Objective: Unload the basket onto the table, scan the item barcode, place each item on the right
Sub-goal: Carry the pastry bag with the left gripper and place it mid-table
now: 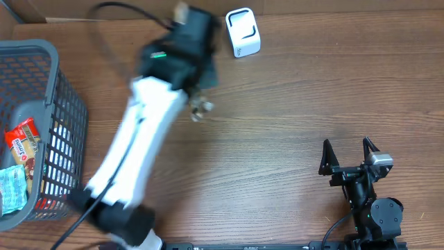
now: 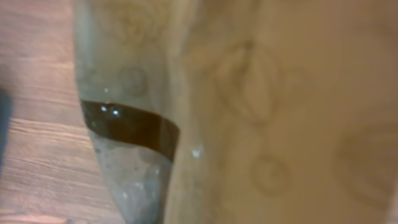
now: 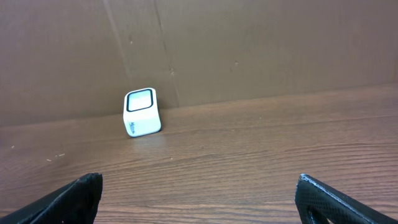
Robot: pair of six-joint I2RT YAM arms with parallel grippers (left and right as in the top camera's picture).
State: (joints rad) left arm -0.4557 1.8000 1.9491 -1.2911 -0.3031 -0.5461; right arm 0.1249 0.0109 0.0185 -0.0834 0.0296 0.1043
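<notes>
Overhead: left end effector (image 1: 200,89), blurred, closed on a pale packet (image 1: 202,106); white scanner (image 1: 243,32) lies beyond it.
Left wrist: packet fills the view, showing a brown band.
Right wrist: right end effector (image 3: 199,186) wide open, empty; scanner ahead-left on the tabletop (image 3: 249,143).

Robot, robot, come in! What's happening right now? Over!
Left jaws shut on packet, near scanner. Right jaws open, empty. Nothing between packet and scanner.
</notes>
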